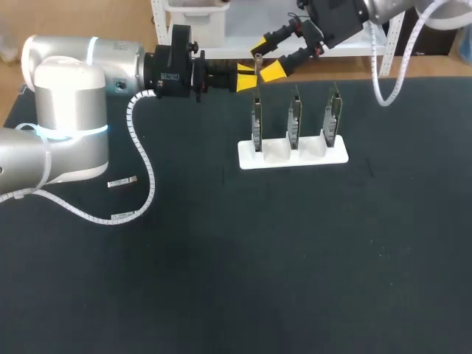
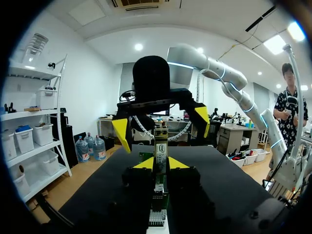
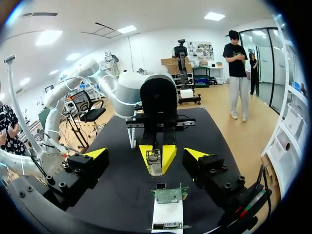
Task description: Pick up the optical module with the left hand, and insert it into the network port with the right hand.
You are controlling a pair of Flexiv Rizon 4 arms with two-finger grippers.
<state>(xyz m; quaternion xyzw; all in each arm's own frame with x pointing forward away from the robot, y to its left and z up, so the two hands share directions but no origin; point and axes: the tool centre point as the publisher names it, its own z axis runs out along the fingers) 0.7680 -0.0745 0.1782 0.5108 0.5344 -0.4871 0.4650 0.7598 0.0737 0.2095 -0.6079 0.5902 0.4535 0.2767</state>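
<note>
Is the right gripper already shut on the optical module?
No: in the right wrist view the right gripper stands wide open, clear of the optical module, which the left gripper holds.

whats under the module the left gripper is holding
The leftmost circuit board stands under the optical module, upright in the white rack. Fingers of the left gripper cover part of the module, so whether it touches the board cannot be seen.
</note>
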